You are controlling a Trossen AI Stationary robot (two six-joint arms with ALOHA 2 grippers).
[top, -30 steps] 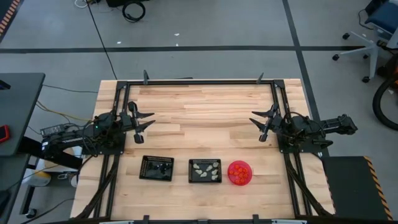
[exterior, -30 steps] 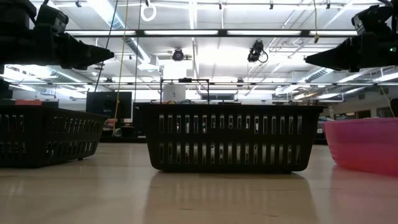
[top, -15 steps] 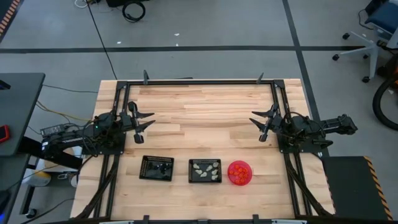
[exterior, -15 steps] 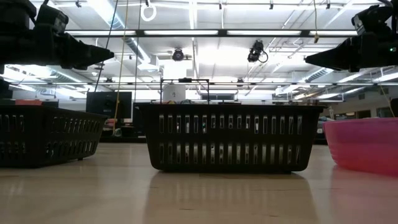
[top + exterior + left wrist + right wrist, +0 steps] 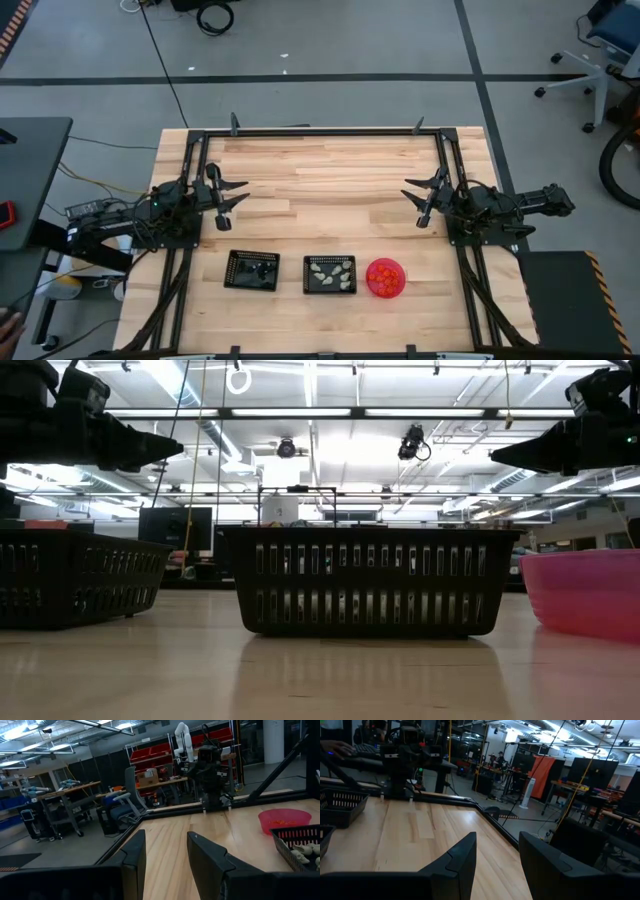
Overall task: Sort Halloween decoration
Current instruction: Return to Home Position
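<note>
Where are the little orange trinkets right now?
In the high view, the orange trinkets lie inside the pink bowl, on the table's right half, just right of the tray holding pale trinkets.

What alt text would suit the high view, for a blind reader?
From above: a wooden table bearing, in a row, a left black tray, a middle black tray holding pale trinkets, and a pink bowl of orange trinkets. The left gripper and right gripper hang open at opposite sides, empty.
</note>
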